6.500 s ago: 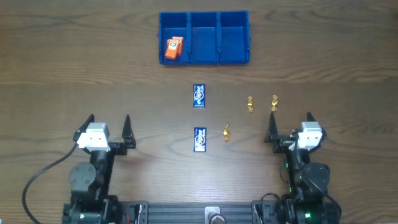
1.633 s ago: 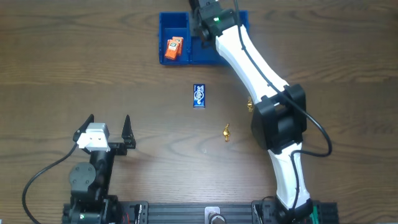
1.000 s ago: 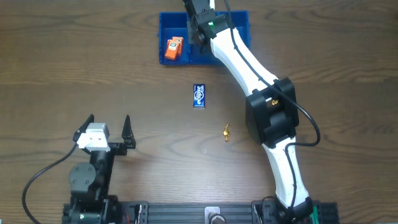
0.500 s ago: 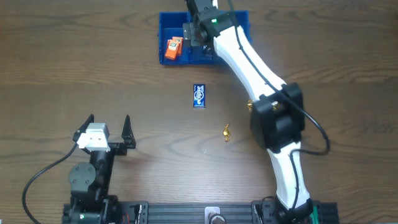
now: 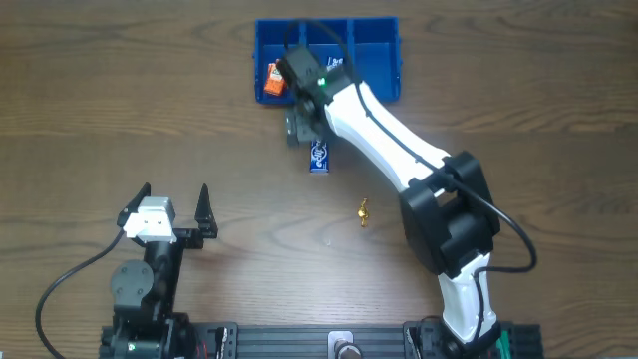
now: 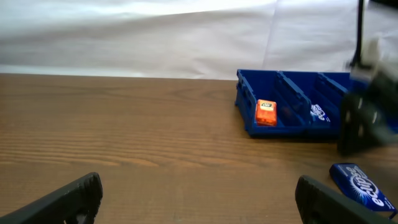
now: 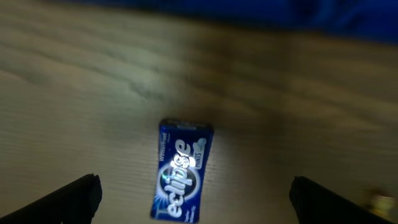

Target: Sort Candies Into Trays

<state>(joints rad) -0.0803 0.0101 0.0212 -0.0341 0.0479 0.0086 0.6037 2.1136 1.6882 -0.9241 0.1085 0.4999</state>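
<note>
The blue three-compartment tray (image 5: 379,60) stands at the far middle of the table. An orange candy (image 6: 266,112) lies in its left compartment and a blue gum pack (image 6: 319,112) in the middle one. A second blue gum pack (image 5: 319,157) (image 7: 182,170) lies on the wood in front of the tray. My right gripper (image 5: 298,128) (image 7: 194,186) hangs open just above it, fingers either side and not touching. A gold-wrapped candy (image 5: 363,211) lies nearer the bases. My left gripper (image 5: 175,194) (image 6: 199,183) rests open and empty at the near left.
The right arm stretches diagonally across the table's middle right and covers the wood beneath it. The tray's right compartment (image 5: 375,55) holds nothing I can see. A white backdrop (image 6: 137,37) rises behind the table. Bare wood spreads over the left half.
The right gripper has drawn back from over the tray to above the gum pack on the table. Two packs lay on the table 6.5 s ago; one now lies in the tray.
</note>
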